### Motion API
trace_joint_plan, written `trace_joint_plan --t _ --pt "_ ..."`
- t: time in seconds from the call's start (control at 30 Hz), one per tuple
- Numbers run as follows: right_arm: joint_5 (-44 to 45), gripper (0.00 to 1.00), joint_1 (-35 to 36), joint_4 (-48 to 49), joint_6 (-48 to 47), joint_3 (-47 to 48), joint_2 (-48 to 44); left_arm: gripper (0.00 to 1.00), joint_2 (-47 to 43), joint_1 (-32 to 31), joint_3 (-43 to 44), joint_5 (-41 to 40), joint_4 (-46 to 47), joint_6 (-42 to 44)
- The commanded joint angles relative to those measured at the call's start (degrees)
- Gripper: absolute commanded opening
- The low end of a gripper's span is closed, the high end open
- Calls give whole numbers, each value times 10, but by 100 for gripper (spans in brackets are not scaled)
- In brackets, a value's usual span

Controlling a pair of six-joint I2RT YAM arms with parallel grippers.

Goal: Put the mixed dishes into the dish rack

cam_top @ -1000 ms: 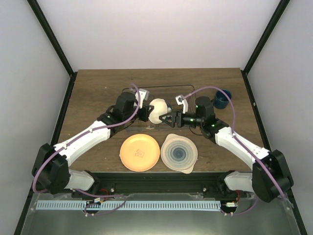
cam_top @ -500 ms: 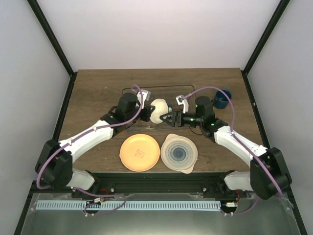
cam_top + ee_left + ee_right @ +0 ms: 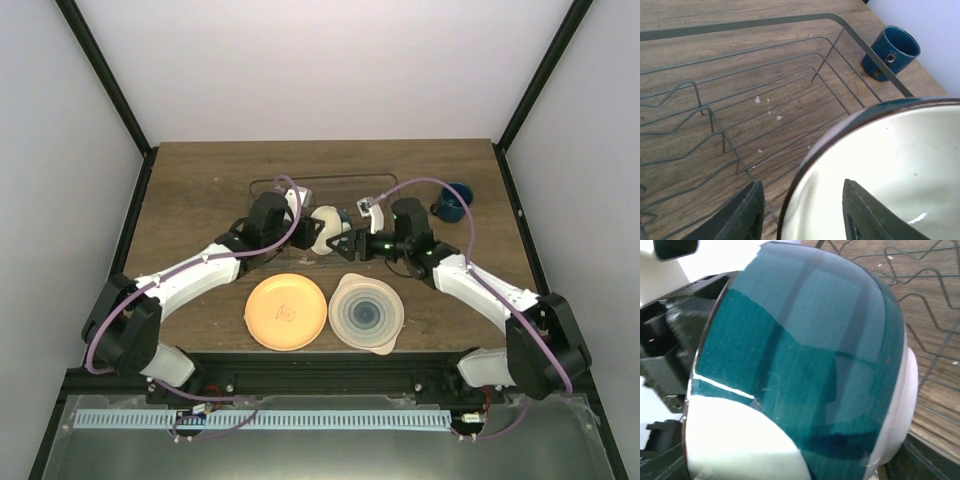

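My right gripper holds the small white bowl (image 3: 323, 227) on its side over the dish rack (image 3: 320, 179). In the left wrist view my left gripper's opening jaws (image 3: 800, 185) straddle the dark rim, one finger inside the bowl (image 3: 890, 160) and one outside. My right gripper (image 3: 347, 244) is closed on the bowl, whose teal outside and white foot (image 3: 805, 365) fill the right wrist view, hiding those fingers. The dark blue mug (image 3: 453, 200) stands right of the rack. The orange plate (image 3: 286, 311) and the pale blue-ringed plate (image 3: 366, 313) lie near the front. The striped plate is out of view.
The rack's upright wire dividers (image 3: 722, 135) rise below and left of the bowl. The mug (image 3: 890, 50) stands just outside the rack's right rim (image 3: 875, 55). Black frame posts run up both sides of the table.
My right gripper has moved slightly down with the bowl. My left arm has shifted slightly right with its jaws now opening to let go of the bowl. The plates and mug have not moved.
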Motion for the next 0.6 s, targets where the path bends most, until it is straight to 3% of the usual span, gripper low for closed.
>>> trace_joint_plan --t 0.0,0.23,0.57 --pt "46 33 -2 12 -33 49 9 49 4 4 -5 -22 -4 9" --pt "102 32 -19 -44 -63 98 33 88 -40 16 -11 -83 -67 25" --pt "269 33 -19 -211 -127 232 98 96 -166 43 -32 -150 -162 38"
